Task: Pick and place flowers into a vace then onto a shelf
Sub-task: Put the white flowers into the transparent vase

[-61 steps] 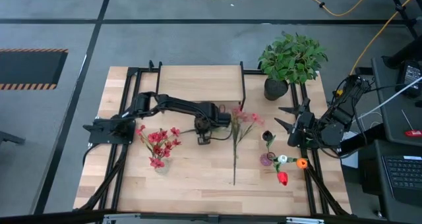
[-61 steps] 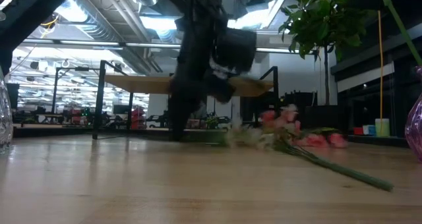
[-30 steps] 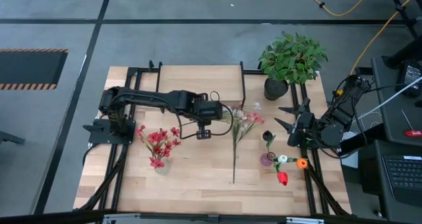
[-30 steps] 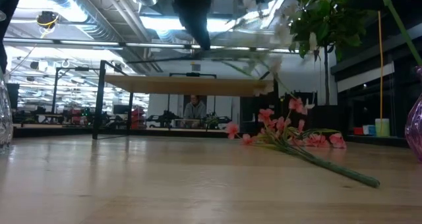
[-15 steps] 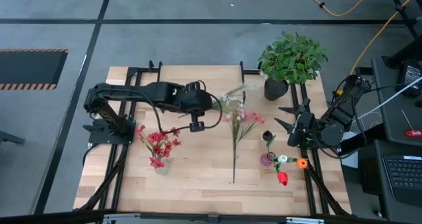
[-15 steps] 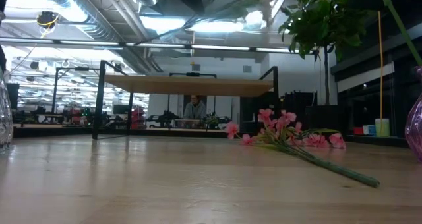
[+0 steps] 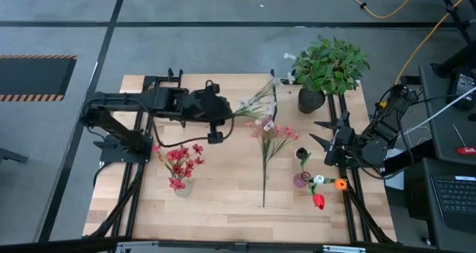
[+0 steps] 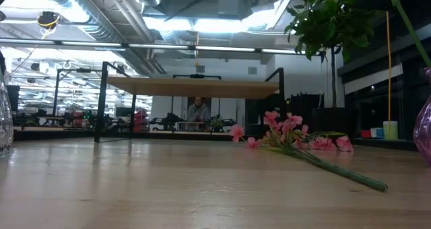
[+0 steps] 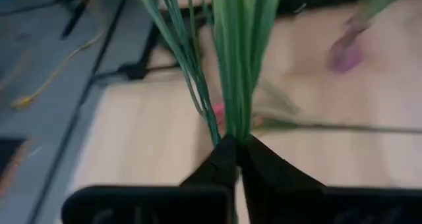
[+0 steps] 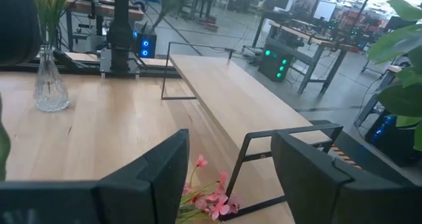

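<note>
The left end effector [image 7: 223,113], clenched on a pale flower stem [image 7: 253,104], has lifted it off the bench [image 7: 223,201] and now holds it over the shelf [image 7: 223,93]. The clear vase [image 7: 181,184] waits nearer the camera than the end effector. The arm stretches out, roughly level. The right end effector [image 7: 321,143] rests released.

Wooden table [image 7: 223,201]: light plank top; shelf [image 7: 223,93] stands on it at the far edge, on a black frame; glass vase [image 7: 181,184] of red blooms at near left; pink flower stem [image 7: 265,160] lying flat at centre; purple vase [image 7: 301,180] and potted plant [image 7: 327,71] at right.
</note>
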{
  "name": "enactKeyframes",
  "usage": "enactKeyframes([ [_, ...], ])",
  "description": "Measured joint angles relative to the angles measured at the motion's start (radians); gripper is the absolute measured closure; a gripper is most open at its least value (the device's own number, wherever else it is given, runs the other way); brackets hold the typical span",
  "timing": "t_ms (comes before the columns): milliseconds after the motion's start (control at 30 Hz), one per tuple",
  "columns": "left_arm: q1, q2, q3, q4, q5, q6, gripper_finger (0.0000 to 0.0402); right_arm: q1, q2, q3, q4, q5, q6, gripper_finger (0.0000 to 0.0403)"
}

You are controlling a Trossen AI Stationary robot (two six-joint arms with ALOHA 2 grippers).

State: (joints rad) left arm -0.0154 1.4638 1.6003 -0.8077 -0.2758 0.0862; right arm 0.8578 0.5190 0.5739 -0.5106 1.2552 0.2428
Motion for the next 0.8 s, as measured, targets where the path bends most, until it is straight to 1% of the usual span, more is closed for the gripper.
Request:
enactKeyframes([
  [100,0.004,-0.087,-0.168,0.18,0.06,0.047,0.0398,0.0,0.0,0.0,-0.001,0.0,-0.011,0.0186],
  [200,0.013,-0.19,-0.348,0.346,0.063,0.051,0.0398,0.0,0.0,-0.003,-0.002,-0.001,-0.011,0.0186],
  [367,0.025,-0.364,-0.646,0.577,0.07,0.04,0.0398,0.0,0.0,-0.013,-0.005,-0.002,-0.012,0.0186],
  [467,0.027,-0.458,-0.786,0.758,0.066,0.098,0.0398,0.0,0.0,-0.022,-0.006,-0.002,-0.011,0.0186],
  [533,0.035,-0.516,-0.857,0.851,0.068,0.145,0.0398,0.0,0.0,-0.024,-0.008,-0.002,-0.01,0.0186],
  [600,0.046,-0.576,-0.914,0.886,0.103,0.16,0.0398,0.0,0.0,-0.024,-0.008,-0.002,0.001,0.0186],
  [700,0.059,-0.661,-0.987,0.917,0.179,0.13,0.0398,0.0,0.0,-0.024,-0.007,-0.001,0.014,0.0186],
  [800,0.048,-0.728,-1.045,0.939,0.193,0.11,0.0398,0.0,0.0,-0.024,-0.007,-0.001,0.014,0.0186],
])
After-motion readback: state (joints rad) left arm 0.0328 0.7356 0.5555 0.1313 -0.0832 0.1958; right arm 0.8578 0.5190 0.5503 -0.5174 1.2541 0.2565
